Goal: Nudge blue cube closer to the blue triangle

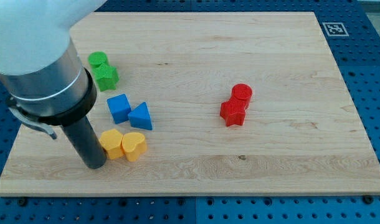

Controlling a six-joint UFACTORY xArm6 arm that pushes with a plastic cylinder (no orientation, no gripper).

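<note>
**Q:** Where does the blue cube sit, and where are you?

**Me:** The blue cube (118, 107) lies toward the view's left of the wooden board (240, 168), with the blue triangle (141, 116) just beside it on the view's right; they look to be touching or nearly so. My tip (95, 166) rests on the board below and to the left of the cube, right beside the yellow block (111, 144), with the yellow heart (134, 146) next along.

**Q:** What are you gripping?

**Me:** Nothing. I have no jaws to open or close, only a bare rod, so I can push and that is all.

**Q:** How will the cube handle?

**Me:** I judge it light, rigid and smooth-bottomed, so it should slide easily on the wood and may spin if struck off-centre. I'd meet its left face squarely, at mid-face, and press gently toward the triangle.

**Q:** Any hazards?

**Me:** The green blocks (103, 70) sit just above the cube and the yellow ones just below, so the approach lane is narrow. The red blocks (237, 105) are well apart.
</note>
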